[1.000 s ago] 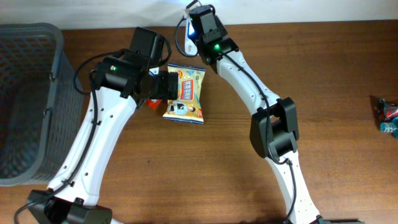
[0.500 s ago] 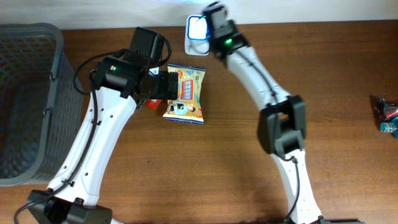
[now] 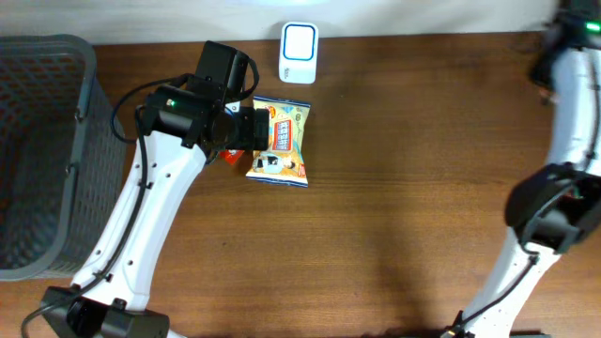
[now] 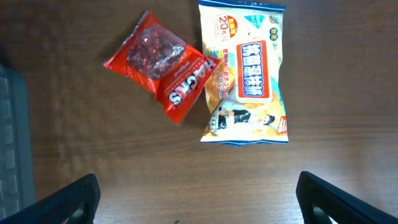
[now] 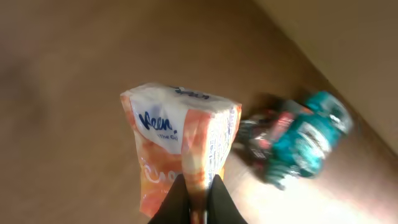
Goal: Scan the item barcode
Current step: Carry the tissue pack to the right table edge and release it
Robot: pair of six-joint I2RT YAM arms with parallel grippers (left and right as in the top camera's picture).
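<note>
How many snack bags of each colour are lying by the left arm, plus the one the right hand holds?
Red bag: 1
Yellow bag: 1
Orange-and-white bag: 1
Total: 3

From overhead, the left arm [image 3: 160, 188] covers most of the red packet [image 3: 229, 157] and the left edge of the yellow snack bag [image 3: 282, 141]. The basket [image 3: 38, 150] at the bench's left edge and the right arm [image 3: 568, 94] are cut off. The right gripper [image 5: 198, 198] lies near the right edge of that view. Its wrist view is partly blurred: the smaller print on the orange-and-white pack [image 5: 180, 143] is mostly unreadable, and the teal packets [image 5: 311, 134] are smeared.
</note>
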